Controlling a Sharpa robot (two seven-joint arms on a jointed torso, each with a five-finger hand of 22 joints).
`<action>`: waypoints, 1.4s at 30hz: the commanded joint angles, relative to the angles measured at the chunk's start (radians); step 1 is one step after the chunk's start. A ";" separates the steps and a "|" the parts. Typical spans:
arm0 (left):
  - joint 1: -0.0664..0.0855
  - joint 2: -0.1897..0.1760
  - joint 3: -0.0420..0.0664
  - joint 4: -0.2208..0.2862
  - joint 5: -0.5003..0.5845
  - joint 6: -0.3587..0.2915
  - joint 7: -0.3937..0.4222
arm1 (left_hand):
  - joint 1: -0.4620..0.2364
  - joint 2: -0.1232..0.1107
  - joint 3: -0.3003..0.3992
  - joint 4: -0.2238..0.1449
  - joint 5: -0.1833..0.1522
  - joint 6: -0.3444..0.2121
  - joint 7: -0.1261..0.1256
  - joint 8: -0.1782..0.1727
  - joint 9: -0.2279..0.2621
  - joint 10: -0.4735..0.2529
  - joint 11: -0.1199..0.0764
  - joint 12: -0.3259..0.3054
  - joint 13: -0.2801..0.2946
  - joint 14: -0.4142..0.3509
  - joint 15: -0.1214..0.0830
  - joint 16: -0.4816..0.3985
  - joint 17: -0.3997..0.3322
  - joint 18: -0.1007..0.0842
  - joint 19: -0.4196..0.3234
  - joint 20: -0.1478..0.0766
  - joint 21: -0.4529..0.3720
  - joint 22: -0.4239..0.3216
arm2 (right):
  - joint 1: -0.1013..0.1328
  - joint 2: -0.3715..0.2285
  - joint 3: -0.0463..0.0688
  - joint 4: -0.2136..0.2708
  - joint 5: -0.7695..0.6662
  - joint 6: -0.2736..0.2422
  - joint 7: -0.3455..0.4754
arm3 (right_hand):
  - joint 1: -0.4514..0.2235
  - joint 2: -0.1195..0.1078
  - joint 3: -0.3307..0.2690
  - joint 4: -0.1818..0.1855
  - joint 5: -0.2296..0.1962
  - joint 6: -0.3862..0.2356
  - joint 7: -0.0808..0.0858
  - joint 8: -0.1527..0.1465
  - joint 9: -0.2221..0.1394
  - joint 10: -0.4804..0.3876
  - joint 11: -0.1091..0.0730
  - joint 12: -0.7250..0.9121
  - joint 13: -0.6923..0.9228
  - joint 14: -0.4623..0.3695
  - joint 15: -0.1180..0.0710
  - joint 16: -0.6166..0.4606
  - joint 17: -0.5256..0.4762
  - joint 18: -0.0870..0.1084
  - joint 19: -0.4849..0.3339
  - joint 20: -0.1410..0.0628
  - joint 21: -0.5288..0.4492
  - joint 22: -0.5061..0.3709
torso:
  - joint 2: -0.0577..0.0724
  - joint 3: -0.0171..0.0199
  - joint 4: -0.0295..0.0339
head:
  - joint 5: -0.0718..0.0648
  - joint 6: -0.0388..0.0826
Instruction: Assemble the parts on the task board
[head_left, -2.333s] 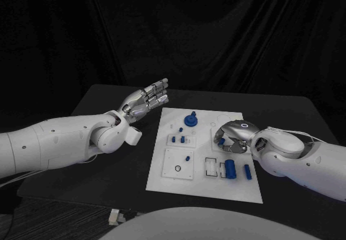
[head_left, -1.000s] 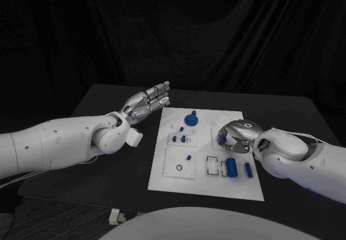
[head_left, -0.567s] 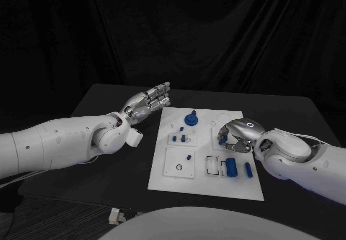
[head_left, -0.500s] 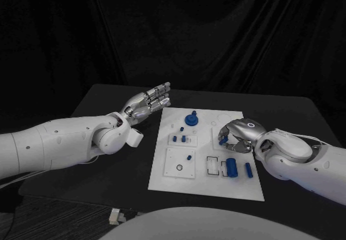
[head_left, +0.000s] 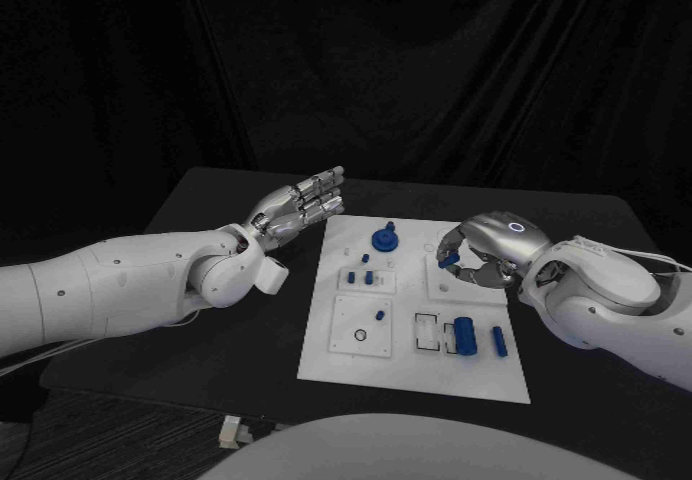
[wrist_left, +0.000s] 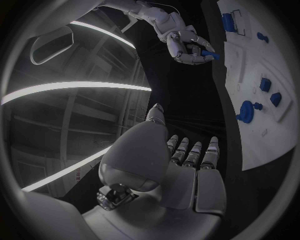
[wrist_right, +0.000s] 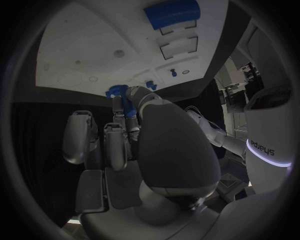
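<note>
Right silver hand pinching small blue peg above white task board.
Left silver hand hovering spread, empty; loose parts lying below, assembly looking partly done.

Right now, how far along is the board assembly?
Done: a round blue part stands at the board's far end. In hand: the right robot hand pinches a small blue part above the board. Left: loose cylinders lie near the front; left robot hand is idle.
</note>
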 joint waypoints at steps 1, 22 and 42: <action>-0.002 0.003 0.001 -0.001 0.006 0.012 0.006 | 0.009 0.003 0.007 -0.001 0.004 -0.001 0.008 0.004 0.001 0.002 0.005 0.004 0.001 0.000 0.009 0.005 0.001 0.017 0.007 0.000 0.006 0.000 | 0.021 -0.004 0.000 0.050 0.008 0.030 -0.044 | 0.000 0.008 0.001 -0.007 0.003 0.005 0.002 0.001 -0.001 0.028 -0.018 0.002 -0.002 0.054 -0.008 0.003 0.055 -0.008 0.005 -0.005 0.002 0.171 | 0.000 -0.0002 0.0004 | -0.001 0.000; -0.004 -0.006 0.001 -0.001 0.006 0.004 0.016 | 0.009 0.004 0.008 0.000 0.004 -0.001 0.008 0.005 0.001 0.002 0.006 0.004 0.001 0.000 0.008 0.004 0.001 0.017 0.006 0.001 0.005 -0.005 | -0.030 0.228 0.000 0.106 -0.111 0.330 -0.121 | -0.010 0.008 0.017 -0.019 -0.011 -0.019 0.010 -0.021 0.000 0.017 -0.009 -0.027 -0.008 0.046 -0.002 -0.010 0.032 -0.002 -0.012 -0.002 -0.029 0.162 | 0.002 -0.0011 0.0021 | 0.066 0.000; -0.010 -0.009 0.001 -0.002 0.006 0.013 0.017 | 0.011 0.008 0.008 0.000 0.007 0.000 0.009 0.005 0.001 0.002 0.009 0.004 0.001 0.000 0.009 0.004 0.001 0.016 0.006 0.001 0.006 -0.004 | -0.098 0.283 0.000 0.065 -0.209 0.329 -0.100 | -0.017 0.010 0.024 -0.025 -0.021 -0.032 0.014 -0.033 -0.001 0.011 -0.005 -0.039 -0.010 0.042 0.002 -0.014 0.024 0.001 -0.019 0.002 -0.041 0.158 | 0.001 -0.0018 0.0005 | 0.089 0.000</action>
